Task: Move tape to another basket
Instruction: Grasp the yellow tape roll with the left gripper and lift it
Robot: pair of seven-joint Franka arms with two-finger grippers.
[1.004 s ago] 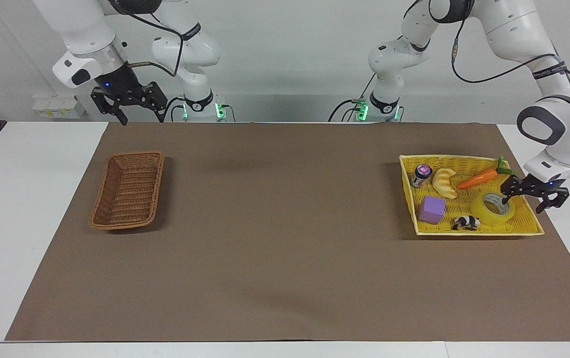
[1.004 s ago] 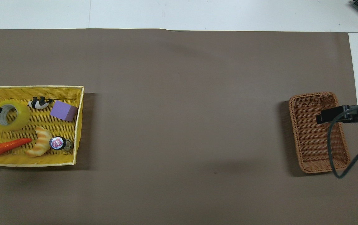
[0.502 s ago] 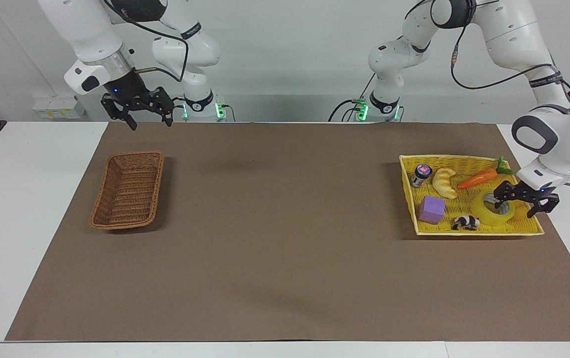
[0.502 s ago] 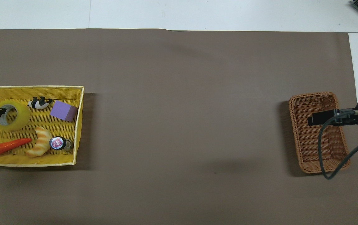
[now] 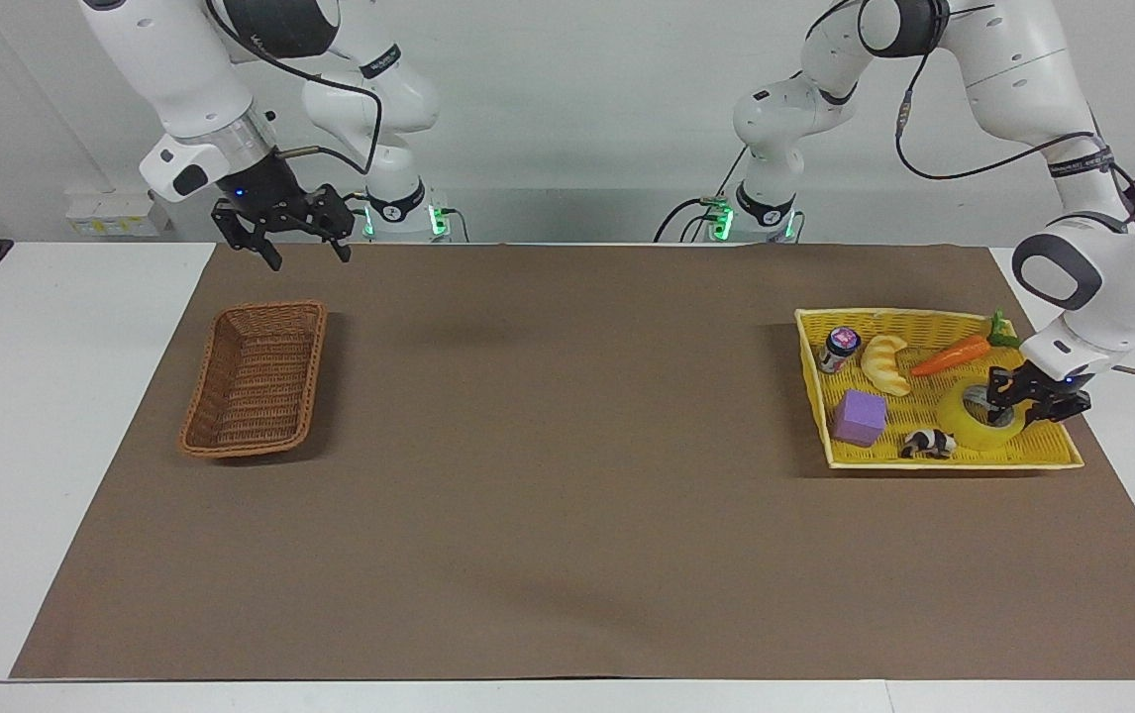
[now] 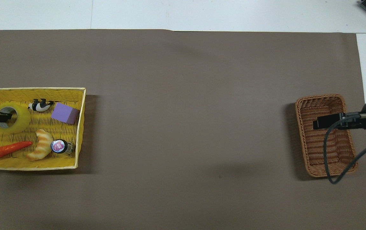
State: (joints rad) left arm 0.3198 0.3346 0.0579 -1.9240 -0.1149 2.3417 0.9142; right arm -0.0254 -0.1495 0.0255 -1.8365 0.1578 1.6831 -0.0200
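Tape (image 5: 981,424) in the yellow tray (image 5: 1053,458) is being pinched at its wall by the left tool (image 5: 1013,407); the right tool (image 5: 302,250) hovers spread wide.

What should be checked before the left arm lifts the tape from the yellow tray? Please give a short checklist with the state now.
1. Left gripper shut on the tape, one finger inside its core: not yet, still closing.
2. Tape off the yellow tray: not ok, it rests there.
3. Carrot and panda toy clear of the tape: ok, both beside it.
4. Brown basket has room: ok, nothing in it.
5. Right gripper out of the way: cannot tell, it hangs open near the basket.
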